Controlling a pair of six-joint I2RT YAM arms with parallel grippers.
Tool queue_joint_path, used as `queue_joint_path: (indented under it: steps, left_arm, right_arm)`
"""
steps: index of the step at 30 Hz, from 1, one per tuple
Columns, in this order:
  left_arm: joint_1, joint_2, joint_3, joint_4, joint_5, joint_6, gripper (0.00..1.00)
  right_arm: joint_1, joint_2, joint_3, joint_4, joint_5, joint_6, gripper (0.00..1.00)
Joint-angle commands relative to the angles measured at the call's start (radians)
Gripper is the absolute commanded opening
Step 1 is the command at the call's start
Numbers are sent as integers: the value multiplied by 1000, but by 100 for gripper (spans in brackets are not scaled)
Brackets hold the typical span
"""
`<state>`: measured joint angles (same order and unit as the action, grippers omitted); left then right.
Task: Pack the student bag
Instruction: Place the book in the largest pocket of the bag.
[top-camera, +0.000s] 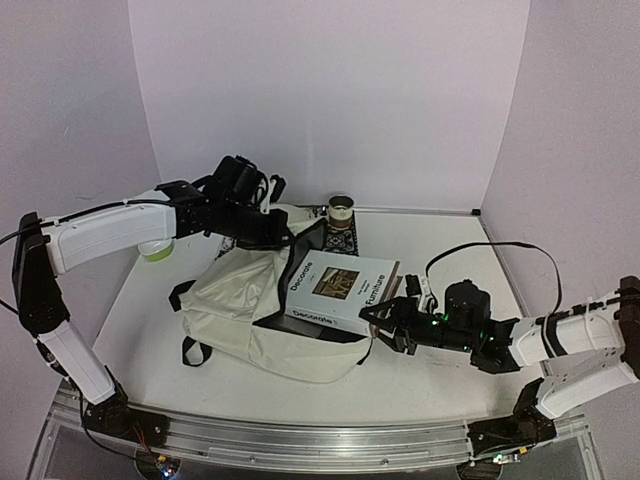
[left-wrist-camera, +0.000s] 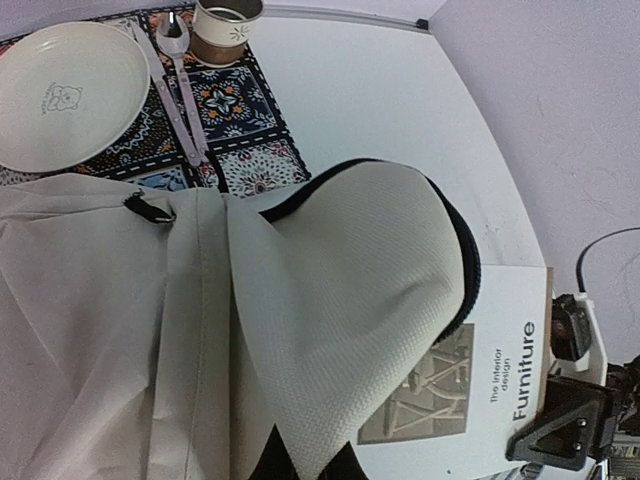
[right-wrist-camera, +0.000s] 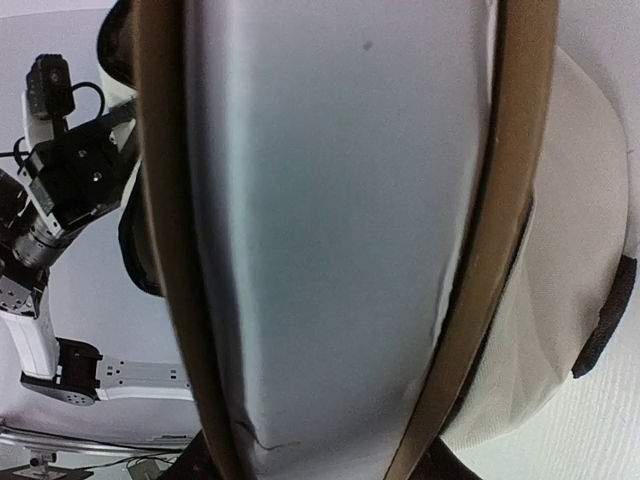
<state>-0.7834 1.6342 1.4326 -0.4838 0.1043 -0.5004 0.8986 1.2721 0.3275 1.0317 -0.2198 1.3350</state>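
Top: left end effector clenched, apparently on rim of large cream fabric student bag lying below it on surface. Right end effector grasps white hardcover book, bag mouth just ahead.
Left wrist: bag rim raised over book corner; may snag.
Right wrist: grip near book edge only; book may pivot, slip.
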Motion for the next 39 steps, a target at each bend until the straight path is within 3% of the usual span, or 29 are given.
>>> queue_joint_path:
  steps: [1,6,12,19,28,37,39]
  left_arm:
    - [3,-82,0,163,74,-12,0]
    - [-7,-89,15,178,36,20,0]
    - [-7,-89,42,177,-59,69,0]
    - [-10,-109,35,177,63,82,0]
    - [-71,-159,-23,180,193,54,0]
    - [-121,-225,-85,186,193,20,0]
    - [-122,-236,-98,187,175,17,0]
  right_arm:
    - [45,71,106,112,32,43,46]
    - [101,156,173,135,-17,98,45]
    - [156,142,183,89,-27,106,45]
    - [161,187,247,45,-20,74,46]
    - [152,411,461,48,-51,35,50]
    - [148,628,661,48,-81,20,51]
    - [148,653,663,49,-81,23,56]
